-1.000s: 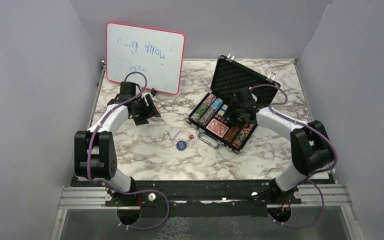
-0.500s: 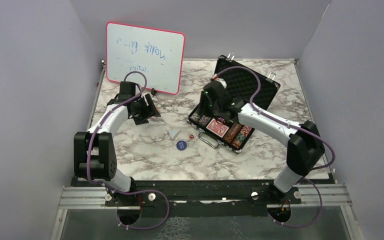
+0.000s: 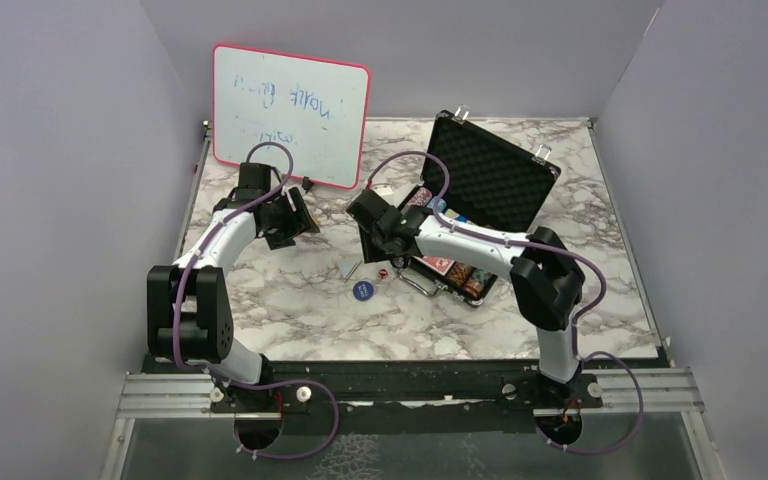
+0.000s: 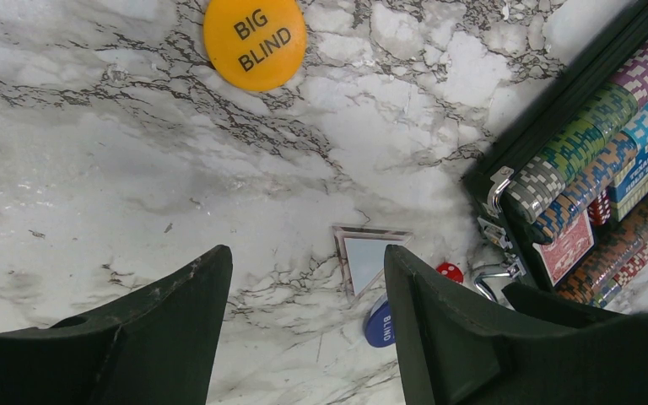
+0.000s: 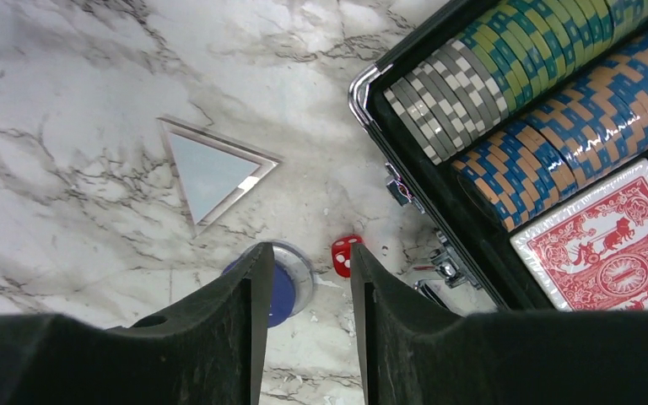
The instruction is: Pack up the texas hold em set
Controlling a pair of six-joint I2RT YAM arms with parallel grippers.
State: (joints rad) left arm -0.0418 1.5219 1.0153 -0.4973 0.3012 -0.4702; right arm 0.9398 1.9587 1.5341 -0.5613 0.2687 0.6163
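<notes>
Chips (image 5: 506, 76) in striped rows and red-backed cards (image 5: 616, 245) lie in the open black case (image 3: 490, 185) on the counter (image 3: 290, 320). Just outside it sit a tiny red die (image 5: 343, 253), a blue button (image 5: 289, 291) and a clear triangle (image 5: 211, 173). The right jaws hang over these, a little apart, holding nothing. The left jaws are spread wide, empty, near the orange button (image 4: 255, 42). The right arm (image 3: 460, 240) hides part of the case.

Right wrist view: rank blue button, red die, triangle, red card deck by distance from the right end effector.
1. Blue button and red die: both at the right end effector fingertips, too close to call.
2. Triangle: ahead, to the left, on the marble.
3. Card deck: far right.
</notes>
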